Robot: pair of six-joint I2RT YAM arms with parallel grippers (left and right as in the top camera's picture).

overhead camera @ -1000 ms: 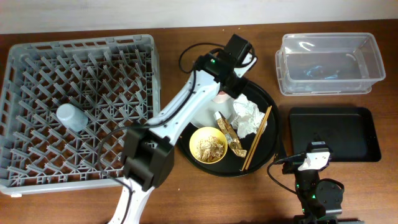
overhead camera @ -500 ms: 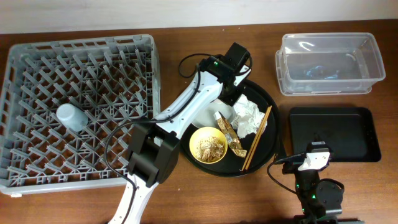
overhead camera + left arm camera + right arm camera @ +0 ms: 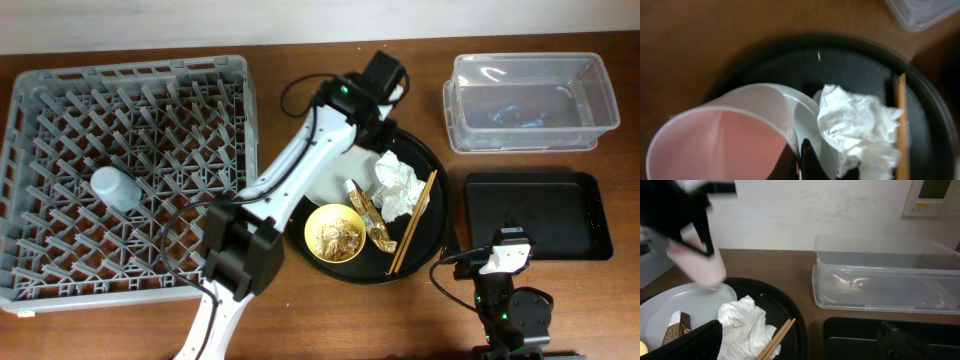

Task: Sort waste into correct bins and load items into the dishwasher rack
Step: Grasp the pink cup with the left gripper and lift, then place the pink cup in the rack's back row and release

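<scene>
My left gripper (image 3: 364, 112) is shut on the rim of the pink cup (image 3: 725, 135) and holds it tilted above the back of the grey-white plate (image 3: 332, 178). The cup also shows in the right wrist view (image 3: 697, 262). The crumpled white tissue (image 3: 397, 186), gold-brown wrapper (image 3: 366, 216), chopsticks (image 3: 412, 222) and yellow bowl (image 3: 335, 233) of beige scraps lie on the round black tray (image 3: 430, 160). The light blue cup (image 3: 117, 187) stands in the grey rack (image 3: 60, 90). My right gripper (image 3: 505, 256) is open and empty near the front edge.
The clear tub (image 3: 525, 100) stands at the back right, with the shallow black tray (image 3: 535, 215) in front of it. The left arm reaches across from the rack's front right corner over the round tray.
My left gripper has closed on the pink cup. The right arm has not moved.
</scene>
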